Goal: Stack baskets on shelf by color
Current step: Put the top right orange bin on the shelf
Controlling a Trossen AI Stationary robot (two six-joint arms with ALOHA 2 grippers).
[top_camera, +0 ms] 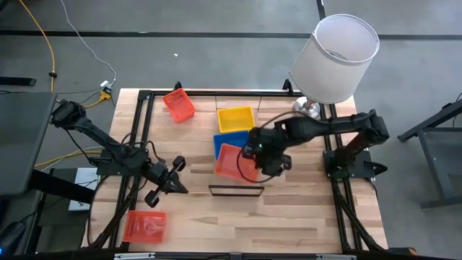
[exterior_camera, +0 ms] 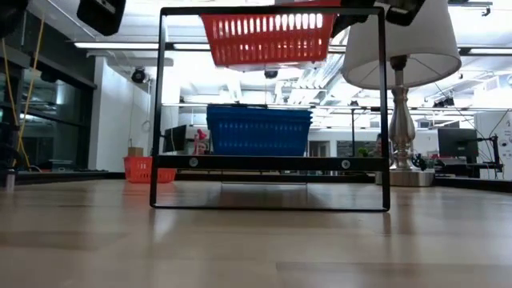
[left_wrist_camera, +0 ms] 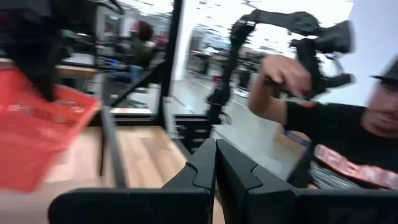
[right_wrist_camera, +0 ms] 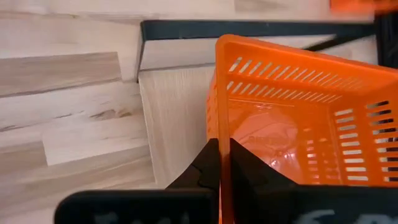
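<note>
My right gripper (top_camera: pixel 254 156) (right_wrist_camera: pixel 221 163) is shut on a red basket (top_camera: pixel 229 162) (exterior_camera: pixel 268 36) and holds it high over the near part of the shelf (exterior_camera: pixel 268 162) (right_wrist_camera: pixel 177 106). A blue basket (top_camera: pixel 229 139) (exterior_camera: pixel 258 128) sits on the shelf plank just behind it. A yellow basket (top_camera: pixel 236 118) stands farther along. Another red basket (top_camera: pixel 178 105) rests on the table near the far edge, and a third (top_camera: pixel 144 225) sits near the left front corner. My left gripper (top_camera: pixel 167 180) (left_wrist_camera: pixel 216 165) hovers shut over the table, left of the shelf. My right gripper pinches one side wall of the red basket at its rim (right_wrist_camera: pixel 219 134), close to a corner, with one finger inside the basket and one outside. The fingers come from above, slanting from the table's right. The basket is lifted clear and hangs tilted over the plank.
A lamp (top_camera: pixel 336 58) (exterior_camera: pixel 400 48) with a white shade stands at the table's far right. The shelf's black end frame (top_camera: pixel 236 190) rises at its near end. Black rails (top_camera: pixel 141 123) run along the table's sides. A person (left_wrist_camera: pixel 336 130) shows beyond the table in the left wrist view.
</note>
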